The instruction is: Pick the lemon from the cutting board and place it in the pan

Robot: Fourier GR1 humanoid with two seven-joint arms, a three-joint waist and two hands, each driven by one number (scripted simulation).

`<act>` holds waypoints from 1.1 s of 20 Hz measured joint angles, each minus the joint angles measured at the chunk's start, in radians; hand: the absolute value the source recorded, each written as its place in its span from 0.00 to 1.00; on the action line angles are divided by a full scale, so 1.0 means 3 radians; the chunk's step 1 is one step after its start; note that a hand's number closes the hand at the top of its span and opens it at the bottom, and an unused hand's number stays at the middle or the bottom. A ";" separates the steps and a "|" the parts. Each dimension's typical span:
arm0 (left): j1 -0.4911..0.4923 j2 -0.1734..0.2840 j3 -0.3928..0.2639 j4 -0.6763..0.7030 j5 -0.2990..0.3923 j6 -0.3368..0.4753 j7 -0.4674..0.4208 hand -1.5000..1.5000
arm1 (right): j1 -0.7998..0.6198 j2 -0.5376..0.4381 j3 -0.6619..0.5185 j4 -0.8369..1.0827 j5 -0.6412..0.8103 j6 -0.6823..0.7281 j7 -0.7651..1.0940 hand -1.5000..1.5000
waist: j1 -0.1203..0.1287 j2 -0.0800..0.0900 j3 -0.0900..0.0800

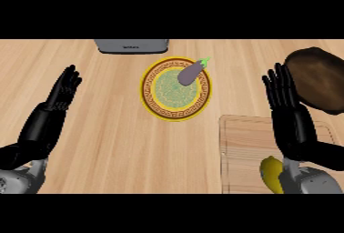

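A yellow lemon (270, 172) lies at the near end of the light wooden cutting board (245, 136) at the lower right, partly hidden by my right forearm. The dark brown pan (321, 82) sits at the far right edge, beyond the board. My right hand (290, 118) stands open over the board, fingers straight and pointing away, between lemon and pan. My left hand (50, 111) rests open at the left side, fingers up.
A yellow patterned plate (164, 98) lies in the middle of the counter with a purple eggplant (191, 73) on its far right rim. A grey appliance (131, 45) stands at the back edge.
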 measured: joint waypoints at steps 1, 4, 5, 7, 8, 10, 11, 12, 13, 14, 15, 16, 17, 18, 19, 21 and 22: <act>0.0030 0.0003 0.0005 -0.0032 0.0020 -0.0012 0.0043 0.50 | -0.0019 -0.0041 0.0013 -0.0027 0.0025 0.0020 0.0050 1.00 | -0.0010 0.0003 -0.0021; 0.0066 -0.0111 -0.0062 0.0029 0.0158 -0.0053 0.0244 0.50 | -0.0131 -0.0319 0.0179 0.0038 0.0262 0.0233 0.0146 1.00 | -0.0024 0.0025 -0.0069; 0.0093 -0.0174 -0.0103 0.0046 0.0221 -0.0065 0.0317 0.50 | -0.0165 -0.0449 0.0255 0.0068 0.0373 0.0334 0.0170 1.00 | -0.0019 0.0032 -0.0080; 0.0144 -0.0261 -0.0161 0.0110 0.0331 -0.0098 0.0433 0.50 | -0.0276 -0.0798 0.0364 0.0101 0.0735 0.0465 0.0197 1.00 | -0.0031 0.0035 -0.0131; 0.0175 -0.0314 -0.0194 0.0135 0.0387 -0.0109 0.0490 0.50 | -0.0310 -0.0977 0.0386 0.0118 0.0976 0.0456 0.0179 0.00 | -0.0056 0.0035 -0.0138; 0.0228 -0.0413 -0.0237 0.0197 0.0513 -0.0147 0.0593 0.50 | -0.0299 -0.1154 0.0459 0.0161 0.1374 0.0357 0.0085 0.00 | -0.0079 0.0037 -0.0129; 0.0217 -0.0458 -0.0253 0.0217 0.0564 -0.0154 0.0675 0.50 | -0.0259 -0.1185 0.0468 0.0174 0.1490 0.0293 -0.0023 0.00 | -0.0090 0.0036 -0.0123; 0.0223 -0.0504 -0.0270 0.0218 0.0596 -0.0144 0.0740 0.50 | -0.0221 -0.1190 0.0476 0.0178 0.1592 0.0221 -0.0125 0.00 | -0.0091 0.0034 -0.0117; 0.0225 -0.0529 -0.0263 0.0226 0.0635 -0.0158 0.0781 0.50 | -0.0150 -0.1208 0.0464 0.0186 0.1670 0.0146 -0.0276 0.00 | -0.0095 0.0032 -0.0114; 0.0244 -0.0551 -0.0264 0.0238 0.0663 -0.0179 0.0817 0.50 | -0.0115 -0.1221 0.0470 0.0178 0.1747 0.0110 -0.0363 0.00 | -0.0093 0.0030 -0.0111; 0.0259 -0.0571 -0.0267 0.0222 0.0671 -0.0177 0.0861 0.50 | -0.0073 -0.1249 0.0490 0.0123 0.1823 0.0108 -0.0402 0.00 | -0.0092 0.0027 -0.0109; 0.0255 -0.0578 -0.0251 0.0236 0.0688 -0.0196 0.0882 0.50 | -0.0037 -0.1301 0.0544 0.0024 0.1913 0.0151 -0.0345 0.00 | -0.0097 0.0023 -0.0108; 0.0268 -0.0599 -0.0258 0.0241 0.0694 -0.0193 0.0892 0.50 | -0.0014 -0.1366 0.0624 -0.0020 0.2033 0.0211 -0.0256 0.00 | -0.0097 0.0019 -0.0110; 0.0268 -0.0609 -0.0259 0.0237 0.0700 -0.0193 0.0906 0.50 | -0.0003 -0.1460 0.0688 -0.0037 0.2149 0.0295 -0.0167 0.00 | -0.0096 0.0017 -0.0111; 0.0265 -0.0615 -0.0259 0.0258 0.0708 -0.0210 0.0909 0.50 | -0.0022 -0.1536 0.0769 -0.0054 0.2279 0.0391 -0.0034 0.00 | -0.0092 0.0017 -0.0114; 0.0241 -0.0635 -0.0259 0.0282 0.0706 -0.0199 0.0930 0.50 | -0.0017 -0.1722 0.0926 -0.0093 0.2543 0.0606 0.0225 0.00 | -0.0101 0.0011 -0.0120; 0.0231 -0.0640 -0.0264 0.0298 0.0711 -0.0212 0.0941 0.50 | -0.0042 -0.1804 0.1000 -0.0106 0.2670 0.0733 0.0374 0.00 | -0.0096 0.0012 -0.0123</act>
